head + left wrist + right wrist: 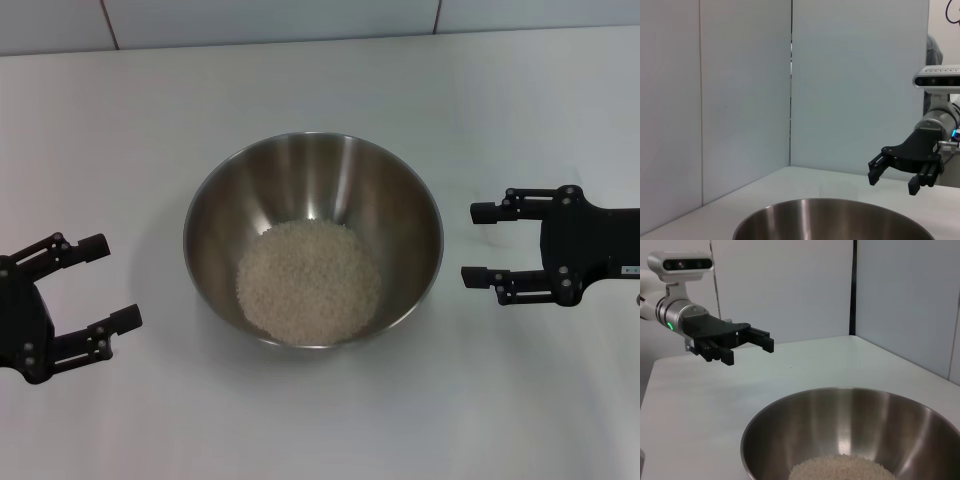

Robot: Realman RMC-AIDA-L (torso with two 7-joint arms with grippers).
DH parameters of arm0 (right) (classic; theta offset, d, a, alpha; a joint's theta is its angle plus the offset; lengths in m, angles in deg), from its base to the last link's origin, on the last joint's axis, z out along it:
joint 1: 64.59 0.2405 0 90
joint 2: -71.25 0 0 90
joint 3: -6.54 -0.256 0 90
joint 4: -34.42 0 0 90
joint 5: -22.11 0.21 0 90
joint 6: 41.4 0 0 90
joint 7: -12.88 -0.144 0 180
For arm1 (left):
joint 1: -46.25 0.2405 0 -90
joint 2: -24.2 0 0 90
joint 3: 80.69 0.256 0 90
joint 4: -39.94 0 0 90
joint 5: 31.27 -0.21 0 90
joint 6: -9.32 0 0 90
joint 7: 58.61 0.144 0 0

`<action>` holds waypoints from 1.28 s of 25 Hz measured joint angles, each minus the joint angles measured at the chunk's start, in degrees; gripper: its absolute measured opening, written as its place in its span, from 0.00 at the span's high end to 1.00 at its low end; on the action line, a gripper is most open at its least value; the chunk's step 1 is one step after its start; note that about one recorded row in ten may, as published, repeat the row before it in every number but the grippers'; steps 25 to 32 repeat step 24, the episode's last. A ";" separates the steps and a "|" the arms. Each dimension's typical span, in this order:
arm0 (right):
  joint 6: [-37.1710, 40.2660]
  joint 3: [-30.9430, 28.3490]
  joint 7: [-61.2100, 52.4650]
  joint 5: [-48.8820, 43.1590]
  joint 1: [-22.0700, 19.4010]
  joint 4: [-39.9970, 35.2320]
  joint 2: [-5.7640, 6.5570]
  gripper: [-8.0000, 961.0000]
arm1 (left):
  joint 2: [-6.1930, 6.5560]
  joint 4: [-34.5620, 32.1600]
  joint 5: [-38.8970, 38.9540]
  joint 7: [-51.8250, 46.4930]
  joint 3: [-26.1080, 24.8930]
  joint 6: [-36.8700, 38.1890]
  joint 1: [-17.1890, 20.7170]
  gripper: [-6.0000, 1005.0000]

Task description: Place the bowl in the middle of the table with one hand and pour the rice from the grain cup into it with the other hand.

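The steel bowl (pixel 325 175) stands in the middle of the white table (pixel 520 400) and holds a flat heap of rice (pixel 308 282). My left gripper (pixel 112 282) is open and empty, hovering left of the bowl and apart from it. My right gripper (pixel 476 245) is open and empty just right of the bowl's rim. The left wrist view shows the bowl's rim (pixel 830 215) and the right gripper (pixel 892 182) beyond it. The right wrist view shows the bowl (pixel 855 412), the rice (pixel 840 467) and the left gripper (pixel 747 352). The grain cup is on the table right of the bowl.
A pale tiled wall edge (pixel 300 20) runs along the table's far side. Grey panels (pixel 740 90) stand behind the table in the wrist views. Bare tabletop lies around the bowl, except for the grain cup on the right.
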 joint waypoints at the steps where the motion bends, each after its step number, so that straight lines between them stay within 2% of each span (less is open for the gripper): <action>1: 0.00 0.00 0.00 0.00 0.00 0.00 0.00 0.24 | 0.02 0.00 0.00 -0.02 0.02 0.00 -0.02 0.19; 32: 0.14 0.00 0.00 0.18 -0.43 0.01 -0.09 0.24 | -0.01 -0.73 0.00 -0.72 0.14 0.12 -0.32 0.19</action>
